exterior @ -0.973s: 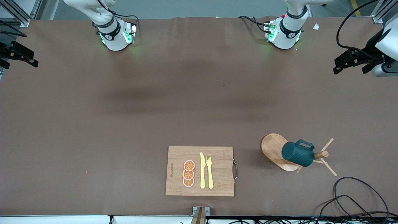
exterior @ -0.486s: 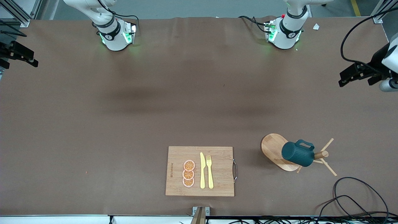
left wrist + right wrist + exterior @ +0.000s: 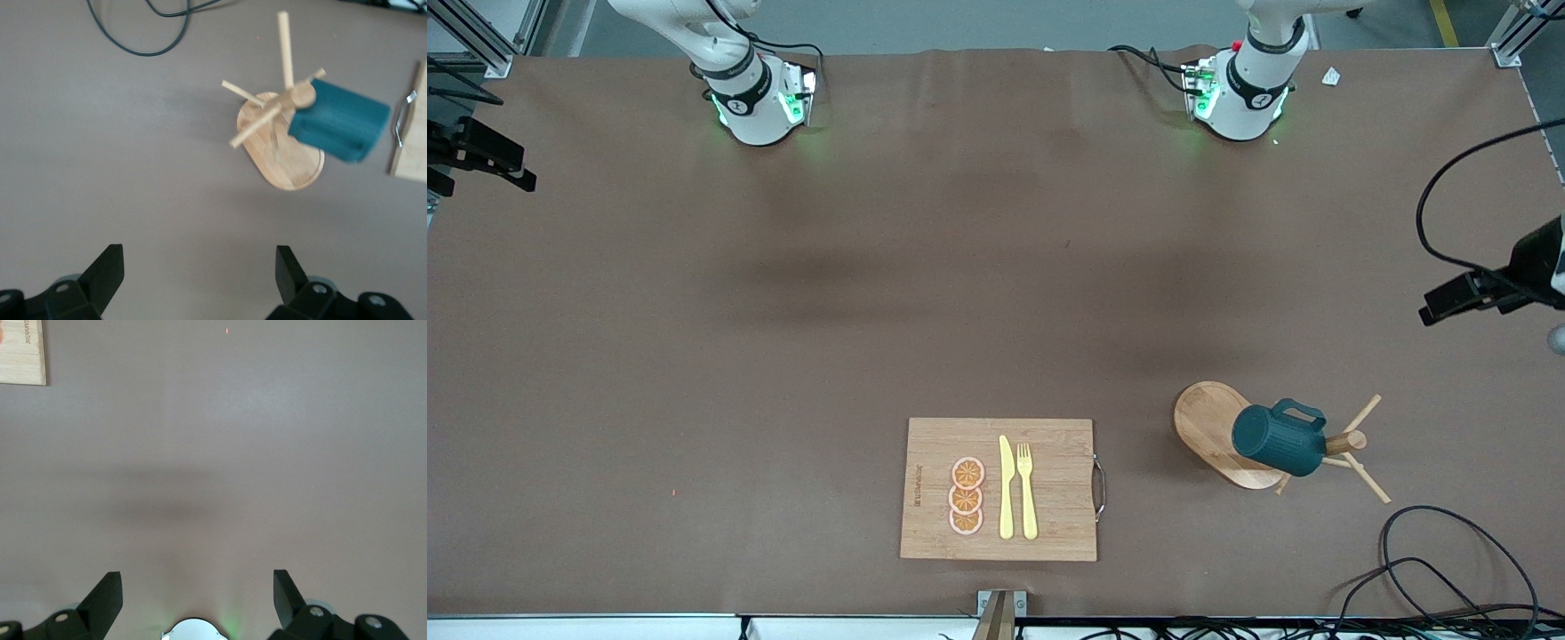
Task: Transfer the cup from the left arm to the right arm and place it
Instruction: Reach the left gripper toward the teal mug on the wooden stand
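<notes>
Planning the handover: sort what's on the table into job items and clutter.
Job:
cup, hung on the rack
left gripper, open, in the air at its end of the table
right gripper, open, waiting over bare table

Clutter:
board
knife
fork
orange slices
cable

The cup (image 3: 1279, 439) hides where it hooks onto the wooden mug tree (image 3: 1325, 444); in the left wrist view it is blurred. The left gripper (image 3: 1463, 298) is cut by the front view's edge, as is the right gripper (image 3: 480, 156). The cutting board (image 3: 410, 137) is cropped only in the wrist views.
</notes>
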`<state>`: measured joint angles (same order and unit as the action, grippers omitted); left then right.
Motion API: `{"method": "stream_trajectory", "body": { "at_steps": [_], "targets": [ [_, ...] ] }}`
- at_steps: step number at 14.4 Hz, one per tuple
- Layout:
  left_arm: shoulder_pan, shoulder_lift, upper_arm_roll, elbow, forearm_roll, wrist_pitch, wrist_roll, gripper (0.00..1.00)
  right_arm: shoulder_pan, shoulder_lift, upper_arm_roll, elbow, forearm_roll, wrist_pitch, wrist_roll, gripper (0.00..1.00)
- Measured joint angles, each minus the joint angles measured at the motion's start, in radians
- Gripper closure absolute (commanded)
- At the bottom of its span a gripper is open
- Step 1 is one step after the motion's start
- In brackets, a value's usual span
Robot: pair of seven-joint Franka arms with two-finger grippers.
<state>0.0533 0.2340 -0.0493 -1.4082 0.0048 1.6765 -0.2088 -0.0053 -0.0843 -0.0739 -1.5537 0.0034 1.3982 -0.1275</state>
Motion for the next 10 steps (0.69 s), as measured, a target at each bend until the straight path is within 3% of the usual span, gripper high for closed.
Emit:
{"method": "stream_trajectory", "body": {
  "at_steps": [4,10],
  "targets": [
    [-0.038,0.116,-0.018,0.076,-0.002,0.085,-0.299,0.0,0.0,0.0,0.0,0.0,0.0,0.0,0.0,0.0],
    [-0.067,0.209,-0.034,0.117,-0.008,0.187,-0.497,0.0,0.0,0.0,0.0,0.001,0.0,-0.001,0.0,0.0]
  ]
}}
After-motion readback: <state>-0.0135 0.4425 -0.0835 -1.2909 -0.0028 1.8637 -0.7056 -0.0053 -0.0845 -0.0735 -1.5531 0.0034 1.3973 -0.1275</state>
